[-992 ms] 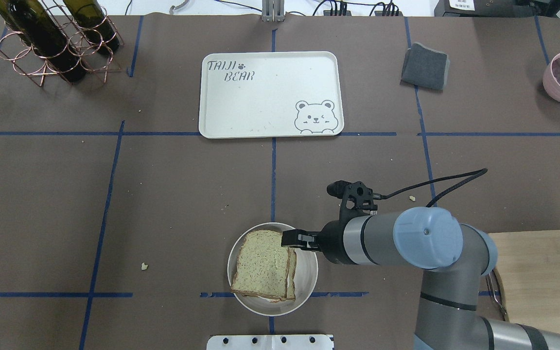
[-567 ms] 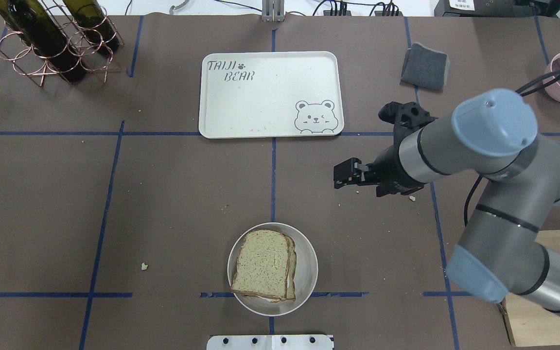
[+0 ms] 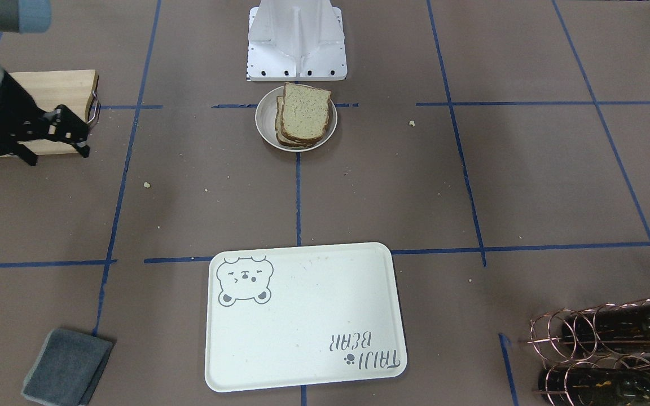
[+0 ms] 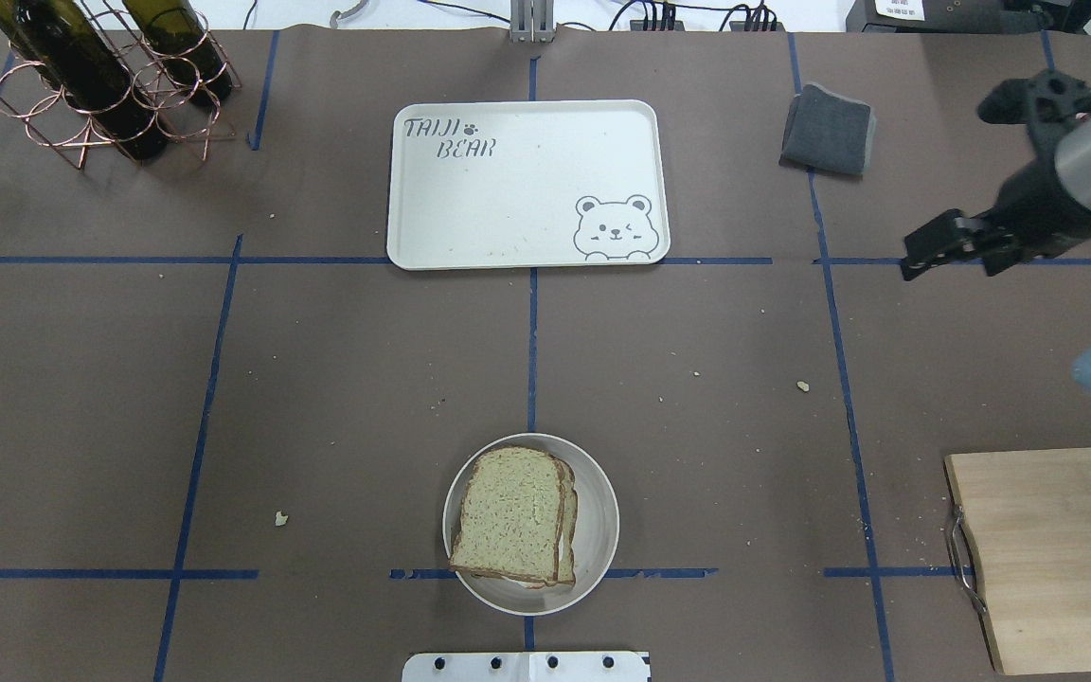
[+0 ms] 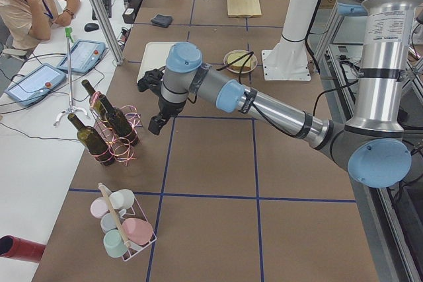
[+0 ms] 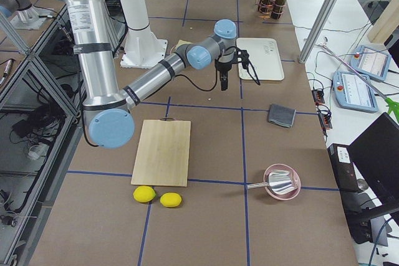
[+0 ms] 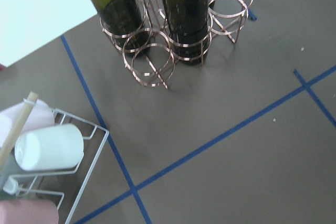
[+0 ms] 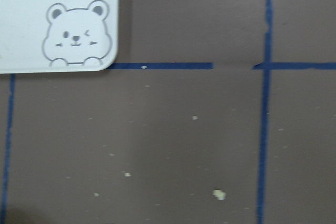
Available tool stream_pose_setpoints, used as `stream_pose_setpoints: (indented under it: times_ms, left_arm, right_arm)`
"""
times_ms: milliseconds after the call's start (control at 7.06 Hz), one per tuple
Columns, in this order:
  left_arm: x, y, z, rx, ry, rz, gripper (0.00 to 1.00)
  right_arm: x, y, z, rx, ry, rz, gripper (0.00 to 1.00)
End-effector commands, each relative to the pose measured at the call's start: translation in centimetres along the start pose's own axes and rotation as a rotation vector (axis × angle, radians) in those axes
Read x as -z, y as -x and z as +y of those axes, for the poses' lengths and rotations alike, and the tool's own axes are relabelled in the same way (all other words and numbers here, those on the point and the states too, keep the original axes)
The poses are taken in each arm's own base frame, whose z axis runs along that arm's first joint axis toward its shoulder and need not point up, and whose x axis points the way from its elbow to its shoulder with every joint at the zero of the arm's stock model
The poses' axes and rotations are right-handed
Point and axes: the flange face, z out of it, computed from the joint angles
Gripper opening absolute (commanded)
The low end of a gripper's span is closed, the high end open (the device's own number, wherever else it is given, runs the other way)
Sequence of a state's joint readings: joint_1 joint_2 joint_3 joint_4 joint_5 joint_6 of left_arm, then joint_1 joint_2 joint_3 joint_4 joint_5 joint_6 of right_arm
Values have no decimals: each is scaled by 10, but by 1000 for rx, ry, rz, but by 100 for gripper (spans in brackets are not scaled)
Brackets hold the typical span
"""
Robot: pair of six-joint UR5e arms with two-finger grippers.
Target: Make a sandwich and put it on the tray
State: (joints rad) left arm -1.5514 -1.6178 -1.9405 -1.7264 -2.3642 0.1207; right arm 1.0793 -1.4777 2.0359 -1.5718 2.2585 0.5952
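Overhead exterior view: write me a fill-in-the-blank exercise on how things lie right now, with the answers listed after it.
1. The sandwich sits in the white dish, its top layer a slice of ____.
2. One corner of the tray shows a drawn ____.
3. The right hand is holding ____.
4. The cutting board is made of ____.

Missing words: bread; bear; nothing; wood.

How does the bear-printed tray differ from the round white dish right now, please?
The tray is rectangular, with a bear drawing; the dish is round and plain. The tray is much larger than the dish. The tray holds nothing, while the dish holds the sandwich. Both are pale and lie flat.
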Motion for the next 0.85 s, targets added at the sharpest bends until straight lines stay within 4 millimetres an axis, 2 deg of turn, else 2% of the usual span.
stream_pose_setpoints:
  times_ms: [0,142,283,425,567,709]
  left_arm:
    - [6,-47,-17,-79,-119,184,100]
    - [-32,-83,-1,-108,-46,337,100]
    - [-44,-116,-9,-45,-11,346,100]
    - [-52,-156,-18,55,8,294,100]
    - [-71,-200,-21,137,45,286,100]
    - [-80,-235,-23,201,79,311,100]
  right_arm:
    - [22,-143,45,142,22,73,100]
    - [33,-192,69,151,48,108,100]
    - [54,-244,91,177,68,129,100]
    - [75,-282,115,138,97,133,100]
    - [77,-313,152,45,120,133,100]
    - [67,-327,177,7,156,150,100]
